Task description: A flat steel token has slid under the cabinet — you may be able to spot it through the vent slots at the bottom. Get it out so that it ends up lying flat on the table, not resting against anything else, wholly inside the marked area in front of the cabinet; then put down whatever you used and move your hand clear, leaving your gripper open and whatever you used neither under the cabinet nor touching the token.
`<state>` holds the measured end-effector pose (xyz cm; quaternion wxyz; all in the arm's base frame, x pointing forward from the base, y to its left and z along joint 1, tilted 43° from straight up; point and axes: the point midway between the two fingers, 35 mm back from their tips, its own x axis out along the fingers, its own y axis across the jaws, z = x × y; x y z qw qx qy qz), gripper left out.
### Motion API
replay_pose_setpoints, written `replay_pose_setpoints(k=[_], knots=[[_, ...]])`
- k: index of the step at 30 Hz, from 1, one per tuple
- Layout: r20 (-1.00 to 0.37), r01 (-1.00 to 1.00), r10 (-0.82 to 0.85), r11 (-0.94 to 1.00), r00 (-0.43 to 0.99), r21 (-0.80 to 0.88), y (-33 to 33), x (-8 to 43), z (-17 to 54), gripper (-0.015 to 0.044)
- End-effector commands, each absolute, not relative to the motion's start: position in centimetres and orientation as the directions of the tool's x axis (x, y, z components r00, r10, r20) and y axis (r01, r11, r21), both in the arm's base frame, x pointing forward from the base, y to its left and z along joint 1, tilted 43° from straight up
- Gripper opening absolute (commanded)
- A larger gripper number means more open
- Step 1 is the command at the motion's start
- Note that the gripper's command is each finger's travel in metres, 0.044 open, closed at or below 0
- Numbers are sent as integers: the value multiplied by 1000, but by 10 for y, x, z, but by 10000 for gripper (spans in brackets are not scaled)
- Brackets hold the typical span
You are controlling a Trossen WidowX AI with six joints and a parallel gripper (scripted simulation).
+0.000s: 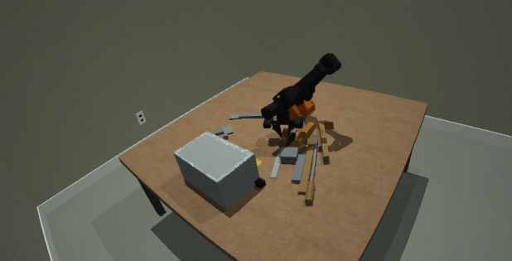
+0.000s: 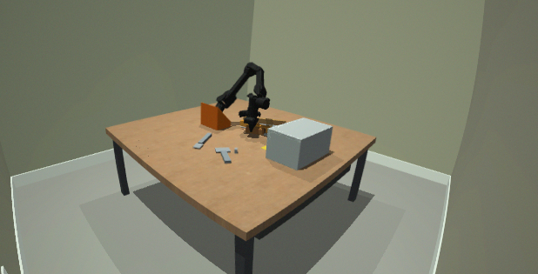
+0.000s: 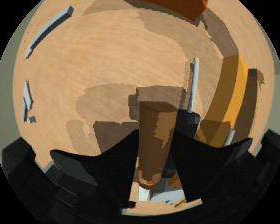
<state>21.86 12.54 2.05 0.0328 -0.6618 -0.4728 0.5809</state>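
Observation:
The grey cabinet (image 1: pixel 238 180) (image 2: pixel 285 150) stands on the table. The token is not visible, and no vent slots can be made out. A small yellow patch (image 1: pixel 258 162) (image 2: pixel 264 148) shows at the cabinet's side; a full marked outline cannot be made out. My gripper (image 1: pixel 285 136) (image 2: pixel 252 129) (image 3: pixel 152 132) is low over the table, away from the cabinet, shut on a brown handle (image 3: pixel 156 147). The handle stands roughly along the fingers between the two tips. What the handle's lower end joins is hidden.
Near the gripper lie a grey block (image 1: pixel 289 153), grey strips (image 1: pixel 275 166) (image 1: pixel 298 169), wooden strips (image 1: pixel 306 176) (image 1: pixel 325 148) and a rod with a wooden handle (image 1: pixel 309 194). A black knob (image 1: pixel 260 183) is beside the cabinet. A grey T-shaped piece (image 2: pixel 225 154) and a long grey piece (image 2: pixel 204 139) lie apart.

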Motion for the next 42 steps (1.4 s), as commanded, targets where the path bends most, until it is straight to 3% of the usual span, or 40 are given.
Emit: replay_pose_setpoints(k=[1, 29, 36, 40, 42], knots=[[-729, 600, 674, -535, -122, -595, 128, 218, 24, 0], [-729, 599, 674, -535, -123, -595, 132, 214, 27, 0], [-739, 588, 662, -552, -121, -591, 129, 215, 25, 184], [-740, 588, 661, -553, -121, -590, 129, 215, 25, 200], [-732, 586, 670, -547, -122, -598, 129, 215, 25, 253]])
